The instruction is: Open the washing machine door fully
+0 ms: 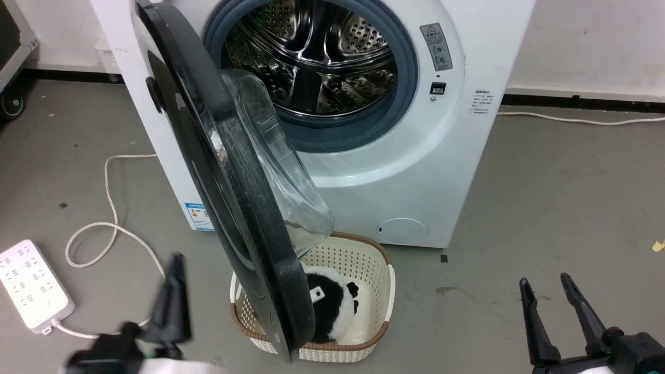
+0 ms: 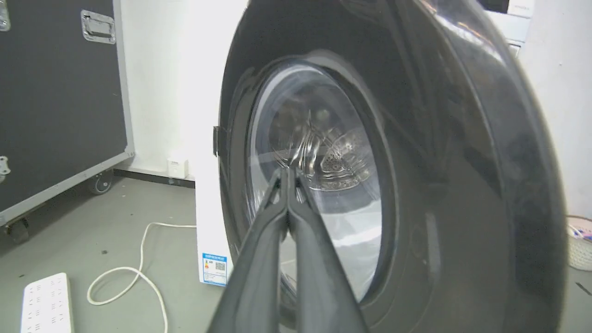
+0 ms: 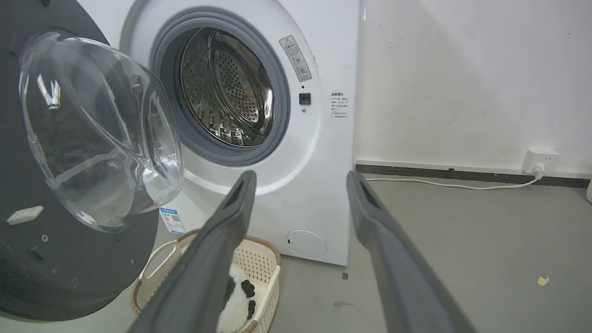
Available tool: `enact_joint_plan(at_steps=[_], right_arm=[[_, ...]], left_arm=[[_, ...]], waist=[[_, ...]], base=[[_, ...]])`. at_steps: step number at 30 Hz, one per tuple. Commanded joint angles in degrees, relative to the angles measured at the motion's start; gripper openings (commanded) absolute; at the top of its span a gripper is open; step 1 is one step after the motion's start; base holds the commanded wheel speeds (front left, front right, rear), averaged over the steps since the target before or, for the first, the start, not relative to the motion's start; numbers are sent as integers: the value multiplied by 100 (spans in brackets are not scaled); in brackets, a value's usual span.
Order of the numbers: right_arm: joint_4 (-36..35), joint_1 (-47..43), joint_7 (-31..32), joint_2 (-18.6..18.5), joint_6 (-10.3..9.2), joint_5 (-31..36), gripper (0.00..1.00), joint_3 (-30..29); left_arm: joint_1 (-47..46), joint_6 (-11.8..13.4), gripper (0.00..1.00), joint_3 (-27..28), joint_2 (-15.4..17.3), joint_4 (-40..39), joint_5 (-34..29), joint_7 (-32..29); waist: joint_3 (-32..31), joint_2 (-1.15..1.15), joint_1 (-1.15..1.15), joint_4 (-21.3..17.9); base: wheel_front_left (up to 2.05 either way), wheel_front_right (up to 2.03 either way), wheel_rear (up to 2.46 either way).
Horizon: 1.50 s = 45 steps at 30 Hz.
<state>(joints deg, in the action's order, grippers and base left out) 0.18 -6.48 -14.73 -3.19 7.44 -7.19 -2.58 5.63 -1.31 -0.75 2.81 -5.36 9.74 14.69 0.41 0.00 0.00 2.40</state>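
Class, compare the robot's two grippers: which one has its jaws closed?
The left gripper, whose jaws meet at the tips in front of the outer face of the washing machine door. The right gripper holds its jaws wide apart.

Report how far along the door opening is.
Done: the washing machine door is unlatched and swung out, roughly edge-on to the head camera, drum exposed. In hand: the left gripper, shut, points at its outer face; the right gripper is open, off to the side. Left: swinging it further back.
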Motion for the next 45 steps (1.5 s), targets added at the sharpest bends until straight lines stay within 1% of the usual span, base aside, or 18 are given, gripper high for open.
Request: enact_joint_plan(at_steps=[1,4,6,10,11,13,17,19,23,26,29,34,40,45], right_arm=[[17,16,-23,31,5,-28,100,-12],[3,45,-25,31,5,-75,100,-65],[-1,53,-25,31,5,-92,100,-78],[-4,71,-26,31,5,-112,100,-75],[2,80,-26,31,5,-127,100,-72],[3,82,-26,31,5,-146,100,-76],[23,83,-26,31,5,-154,100,-41],[43,84,-27,31,5,-146,100,-25],[58,87,-27,31,5,-176,100,-31],[72,93,-27,31,5,-199,100,-19],[75,109,-27,31,5,-224,100,-13],[75,130,-27,31,5,-257,100,-3],[58,179,-27,31,5,-274,100,-3],[82,196,-27,31,5,-295,100,-7]], left_arm=[[-101,94,0,92,7,-265,45,30],[-232,325,0,232,7,-884,114,30],[-334,423,0,279,7,-1262,108,30],[-582,499,0,257,7,-1890,25,30],[-747,524,0,145,7,-2278,-43,30],[-813,500,0,-3,7,-2497,-86,30],[-799,323,0,-484,7,-2624,-340,30],[-728,255,0,-791,7,-2531,-473,30],[-500,121,0,-1450,8,-2038,-413,-10],[-364,-4,0,-1804,8,-1586,-390,-134],[-263,-30,0,-2070,8,-1172,-301,-308],[-264,27,0,-2270,8,-476,-120,-584],[-488,188,0,-2289,8,196,73,-564],[-635,323,0,-2277,7,571,141,-480]], waist=[[3,0,0,5],[7,0,0,14],[6,0,0,15],[12,0,0,16],[-1,0,0,2],[-9,0,0,-12],[-35,0,0,-54],[-45,0,0,-73],[-46,0,0,-97],[-26,0,0,-113],[13,0,0,-123],[107,0,0,-131],[266,0,0,-84],[332,0,0,94]], base=[[0,0,0],[0,0,0],[0,0,0],[0,0,0],[0,0,0],[0,0,0],[0,0,0],[0,0,0],[0,0,0],[0,0,0],[0,0,0],[0,0,0],[0,0,0],[0,0,0]])
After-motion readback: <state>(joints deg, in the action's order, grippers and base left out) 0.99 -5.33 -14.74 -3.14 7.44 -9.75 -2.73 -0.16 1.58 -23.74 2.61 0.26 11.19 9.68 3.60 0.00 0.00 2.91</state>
